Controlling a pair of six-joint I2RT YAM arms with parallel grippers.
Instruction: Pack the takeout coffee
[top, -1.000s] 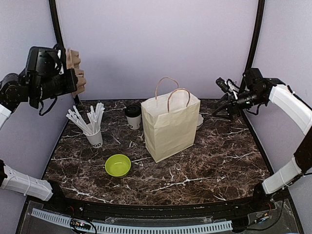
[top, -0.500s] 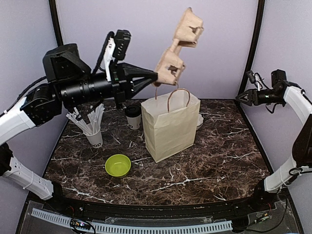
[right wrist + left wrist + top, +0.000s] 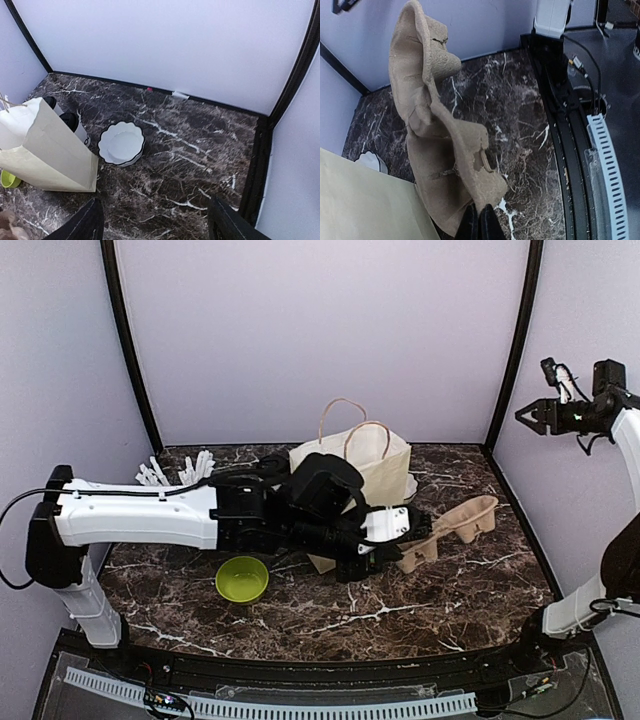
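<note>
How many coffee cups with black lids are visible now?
2. In the right wrist view, one coffee cup stands beside the paper bag, near the white scalloped bowl; the second cup peeks out behind it, partly hidden.

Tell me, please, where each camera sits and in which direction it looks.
Top external: above and behind the arm bases, facing down over the table; shows both arms, left hand gripping a cup carrier beside the paper bag, right hand high at right.
Left wrist: on the left arm, looking along its shut fingers at the carrier.
Right wrist: high up, looking down at the bag, two lidded cups and a white bowl; its open fingers show.
Shared: all three see the bag.
</note>
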